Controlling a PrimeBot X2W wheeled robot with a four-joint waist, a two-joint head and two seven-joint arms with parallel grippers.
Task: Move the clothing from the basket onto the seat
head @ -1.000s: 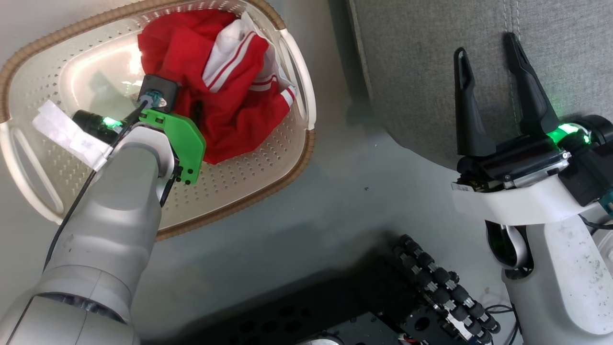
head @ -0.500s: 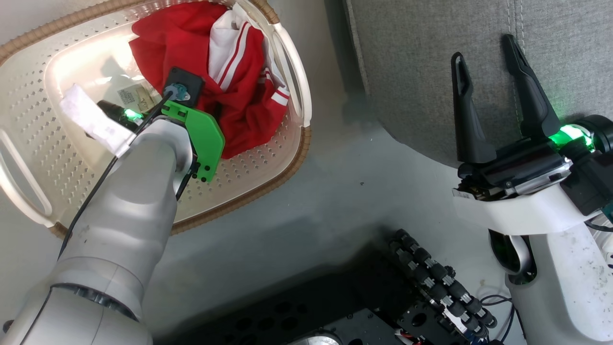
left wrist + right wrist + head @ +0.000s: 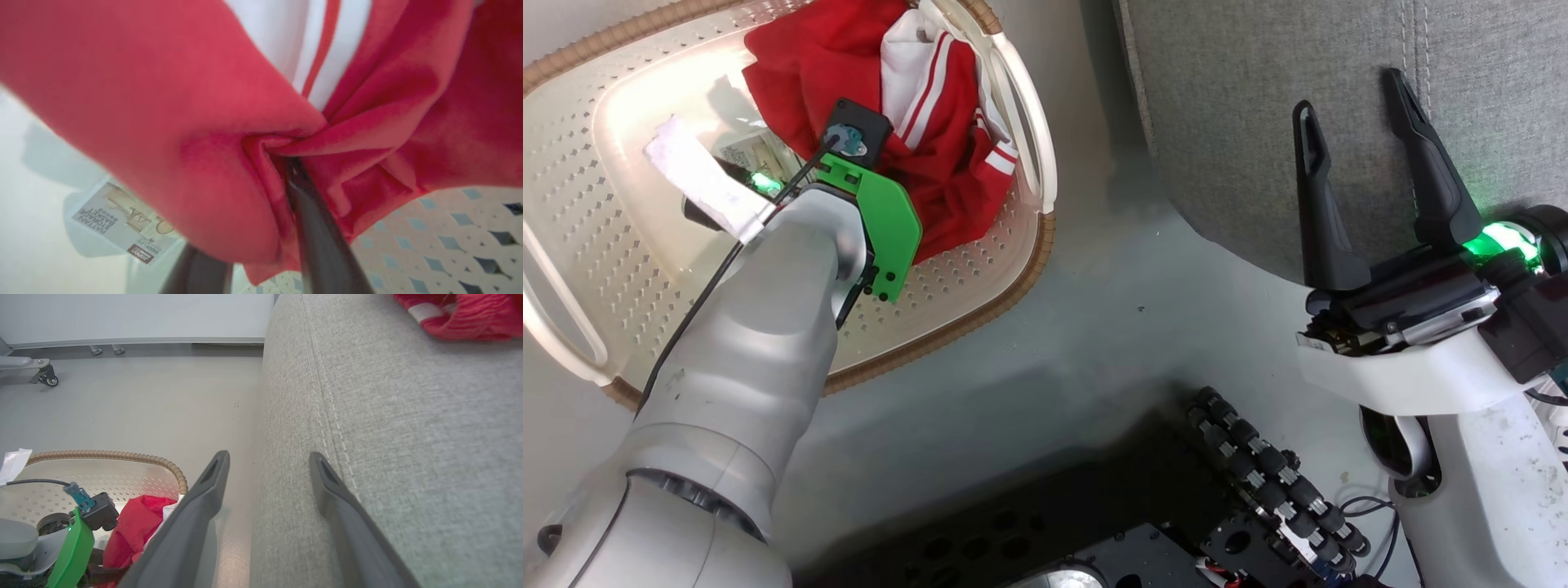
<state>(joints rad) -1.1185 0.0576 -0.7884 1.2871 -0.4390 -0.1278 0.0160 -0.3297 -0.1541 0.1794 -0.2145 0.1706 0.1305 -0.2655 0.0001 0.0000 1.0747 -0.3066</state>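
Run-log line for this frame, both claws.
left claw: closing on garment in basket | right claw: open, at seat edge | second garment: on seat

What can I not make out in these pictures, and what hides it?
1. Left gripper: its wrist covers it in the head view; in the left wrist view its fingertips are buried in the clothing, so the grip cannot be judged.
2. Red garment on the seat: cut off by the top edge of the right wrist view.
3. Sticker on the basket floor: fine print blurred, left wrist view.
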